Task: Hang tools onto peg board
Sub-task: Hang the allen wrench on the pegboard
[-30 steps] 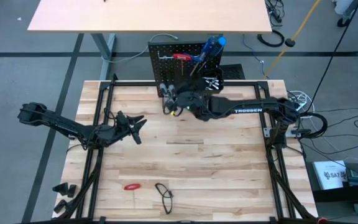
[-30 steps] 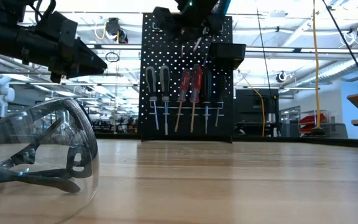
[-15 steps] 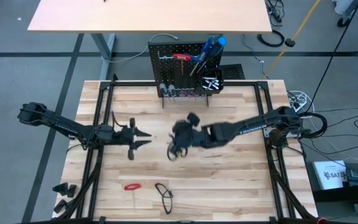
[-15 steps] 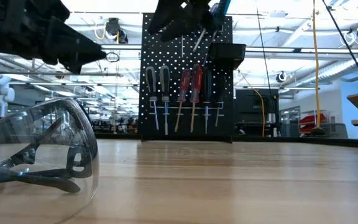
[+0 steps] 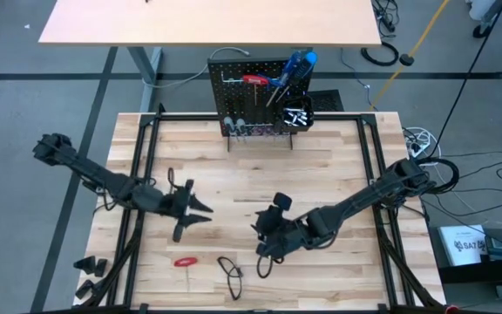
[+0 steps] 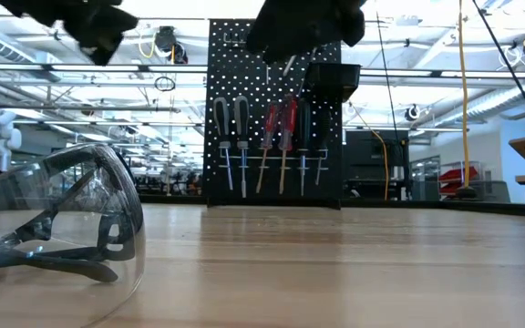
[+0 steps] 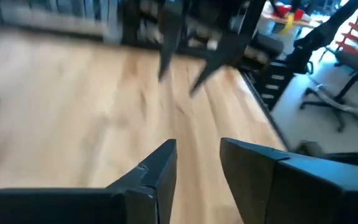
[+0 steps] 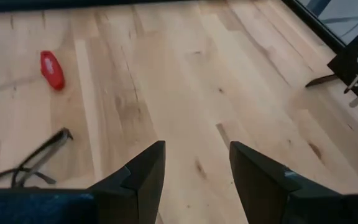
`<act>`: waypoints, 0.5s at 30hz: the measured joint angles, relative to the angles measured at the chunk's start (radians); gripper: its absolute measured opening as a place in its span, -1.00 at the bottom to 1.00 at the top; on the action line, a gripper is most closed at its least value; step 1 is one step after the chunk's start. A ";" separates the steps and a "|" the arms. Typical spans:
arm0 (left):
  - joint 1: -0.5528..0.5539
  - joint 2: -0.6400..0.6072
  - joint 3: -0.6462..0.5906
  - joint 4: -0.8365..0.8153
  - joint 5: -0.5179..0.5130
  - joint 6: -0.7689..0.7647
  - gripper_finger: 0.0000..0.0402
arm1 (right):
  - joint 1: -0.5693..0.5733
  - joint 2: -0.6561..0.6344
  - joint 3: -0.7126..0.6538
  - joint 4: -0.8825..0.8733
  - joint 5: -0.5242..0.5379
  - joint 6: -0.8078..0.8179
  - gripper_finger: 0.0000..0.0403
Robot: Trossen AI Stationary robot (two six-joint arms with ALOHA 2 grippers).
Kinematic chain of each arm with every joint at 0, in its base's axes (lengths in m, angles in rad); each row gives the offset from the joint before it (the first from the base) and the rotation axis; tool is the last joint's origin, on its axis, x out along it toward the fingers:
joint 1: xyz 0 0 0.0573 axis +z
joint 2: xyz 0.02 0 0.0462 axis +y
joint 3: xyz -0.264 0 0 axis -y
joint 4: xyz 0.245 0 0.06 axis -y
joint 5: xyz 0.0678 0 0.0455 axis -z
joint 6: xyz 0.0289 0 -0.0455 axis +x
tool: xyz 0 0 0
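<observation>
The black peg board (image 5: pixel 253 80) stands at the table's far edge with red-, blue- and black-handled screwdrivers (image 6: pixel 264 137) hanging on its hooks. A small black bin (image 6: pixel 334 76) is attached to it. One small red tool (image 5: pixel 186 261) lies flat near the near edge and also shows in the right wrist view (image 8: pixel 51 70). My left gripper (image 5: pixel 194 209) is open and hovers left of centre, above the red tool's far side. My right gripper (image 5: pixel 264 249) is open and empty near the table's middle, pointing toward the red tool.
Clear safety glasses (image 5: pixel 231 272) lie right of the red tool by the near edge and fill the low view's left foreground (image 6: pixel 62 219). Black frame rails (image 5: pixel 133 201) run along both table sides. Bare wood (image 5: pixel 321 174) lies between the grippers and the peg board.
My right gripper has drawn back from the peg board and swept toward the near edge, ending near the table's middle. My left gripper has moved toward the near edge and slightly right. The tools on the board and the red tool have stayed put.
</observation>
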 joint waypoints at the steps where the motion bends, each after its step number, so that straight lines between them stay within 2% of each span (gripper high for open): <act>1: -0.025 0.009 0.013 -0.033 -0.012 -0.079 -0.35 | 0.004 0.000 -0.002 0.007 0.001 0.000 -0.15; 10: -0.248 0.139 0.036 -0.134 0.022 -0.831 -0.35 | -0.004 0.000 -0.008 0.072 -0.007 0.005 -0.15; 15: -0.372 0.271 0.036 -0.199 0.057 -1.230 -0.35 | -0.017 0.000 -0.007 0.117 -0.103 -0.012 -0.15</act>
